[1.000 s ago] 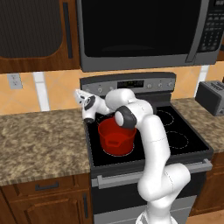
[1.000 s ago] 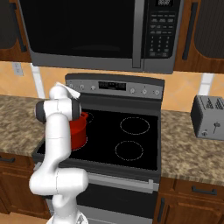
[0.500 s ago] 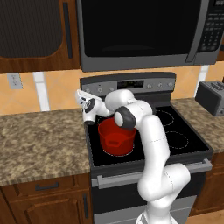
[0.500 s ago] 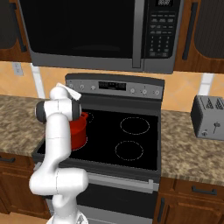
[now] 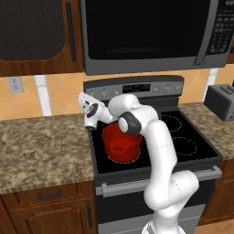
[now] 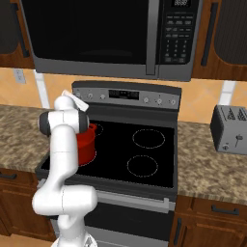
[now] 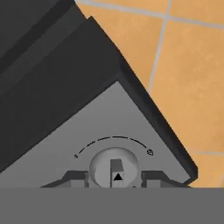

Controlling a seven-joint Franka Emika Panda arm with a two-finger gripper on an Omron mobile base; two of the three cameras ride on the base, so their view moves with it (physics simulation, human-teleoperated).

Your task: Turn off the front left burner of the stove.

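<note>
claw (image 7: pixel 114 178) grasping the knob (image 7: pixel 114 168) at the stove's (image 5: pixel 183 151) far left panel corner, red pot (image 5: pixel 121 142) just below.

stove (image 5: pixel 201 151) – red pot (image 5: pixel 121 142) on it

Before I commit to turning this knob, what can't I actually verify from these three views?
- Front left burner: left base view, the red pot sits over it; right base view, the arm hides most of that corner.
- Gripper on the knob: hand view, the fingertips show on either side of it, but contact is unclear.
- Knob markings: hand view, too small to read.
- Stove panel display: both base views, too small.
</note>
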